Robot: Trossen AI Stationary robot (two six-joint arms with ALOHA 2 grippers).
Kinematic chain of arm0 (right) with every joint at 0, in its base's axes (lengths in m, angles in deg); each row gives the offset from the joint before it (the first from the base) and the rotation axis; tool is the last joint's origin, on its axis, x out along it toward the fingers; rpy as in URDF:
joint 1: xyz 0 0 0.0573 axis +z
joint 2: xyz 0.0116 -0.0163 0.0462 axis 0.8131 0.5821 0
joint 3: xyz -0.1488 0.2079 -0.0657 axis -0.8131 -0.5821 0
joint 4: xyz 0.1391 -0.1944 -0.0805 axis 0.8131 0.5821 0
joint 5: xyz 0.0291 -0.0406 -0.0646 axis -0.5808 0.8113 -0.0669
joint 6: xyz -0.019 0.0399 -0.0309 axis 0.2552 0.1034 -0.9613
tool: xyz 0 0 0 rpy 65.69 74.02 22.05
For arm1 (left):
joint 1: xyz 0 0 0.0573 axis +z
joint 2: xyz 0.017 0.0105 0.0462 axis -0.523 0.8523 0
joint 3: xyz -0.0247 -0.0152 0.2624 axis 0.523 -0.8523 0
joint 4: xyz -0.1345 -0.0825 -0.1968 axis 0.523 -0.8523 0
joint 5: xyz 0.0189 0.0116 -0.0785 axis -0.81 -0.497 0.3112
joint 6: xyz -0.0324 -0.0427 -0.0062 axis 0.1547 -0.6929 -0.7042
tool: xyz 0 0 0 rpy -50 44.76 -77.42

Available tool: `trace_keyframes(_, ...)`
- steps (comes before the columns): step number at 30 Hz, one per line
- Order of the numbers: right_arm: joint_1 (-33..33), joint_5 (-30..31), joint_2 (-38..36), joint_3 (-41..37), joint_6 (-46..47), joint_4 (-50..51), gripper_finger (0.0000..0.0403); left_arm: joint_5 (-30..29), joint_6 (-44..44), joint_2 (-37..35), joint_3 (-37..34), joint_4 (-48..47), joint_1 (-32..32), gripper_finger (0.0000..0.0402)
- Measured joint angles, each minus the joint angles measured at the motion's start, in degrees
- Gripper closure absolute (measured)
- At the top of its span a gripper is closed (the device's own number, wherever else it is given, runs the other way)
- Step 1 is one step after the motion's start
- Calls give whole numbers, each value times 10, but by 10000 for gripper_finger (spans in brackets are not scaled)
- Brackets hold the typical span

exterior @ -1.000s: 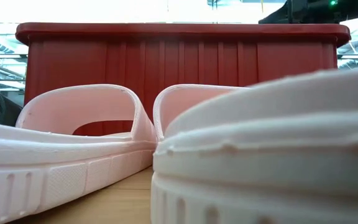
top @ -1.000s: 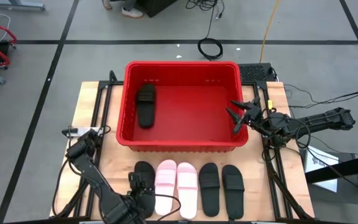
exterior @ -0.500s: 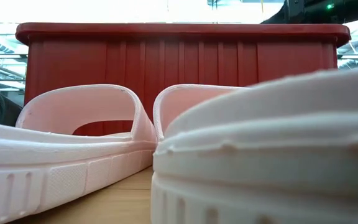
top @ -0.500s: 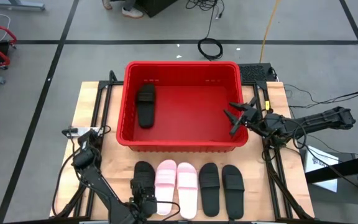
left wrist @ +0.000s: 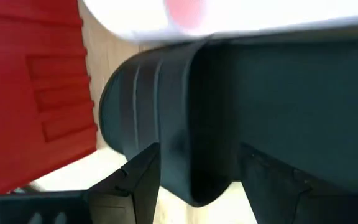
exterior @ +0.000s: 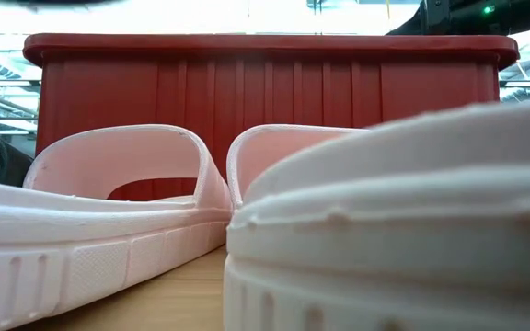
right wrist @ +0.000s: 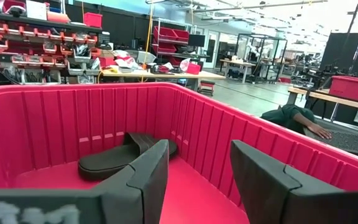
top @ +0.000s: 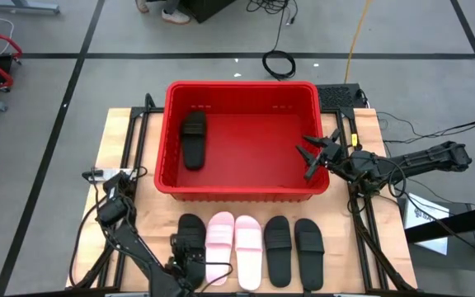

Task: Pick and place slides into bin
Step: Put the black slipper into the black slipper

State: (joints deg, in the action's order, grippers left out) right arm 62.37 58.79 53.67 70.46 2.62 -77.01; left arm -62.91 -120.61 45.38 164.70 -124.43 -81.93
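My left fingers (top: pixel 190 257) straddle the leftmost black slide (top: pixel 190 232) on the tabletop (top: pixel 122 140), spread around its strap. My right fingers (top: pixel 313 155) hover spread over the bin (top: pixel 242 87), where one black slide (top: pixel 192 139) lies.

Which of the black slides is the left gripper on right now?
The left gripper is open around the black slide at the left end of the front row, beside the pink pair. The other black pair lies untouched to the right.
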Motion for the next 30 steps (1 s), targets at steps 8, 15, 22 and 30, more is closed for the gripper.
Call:
trace_keyframes(8,0,0,0,0,9,0,238,-14,-15,0,-15,0,0,197)
trace_keyframes(15,0,0,0,0,9,0,238,-42,-15,0,-15,0,10,197)
trace_keyframes(22,0,0,0,0,9,0,238,-62,-12,0,-19,1,20,197)
trace_keyframes(30,0,0,0,0,9,1,238,-26,-19,0,-72,0,33,197)
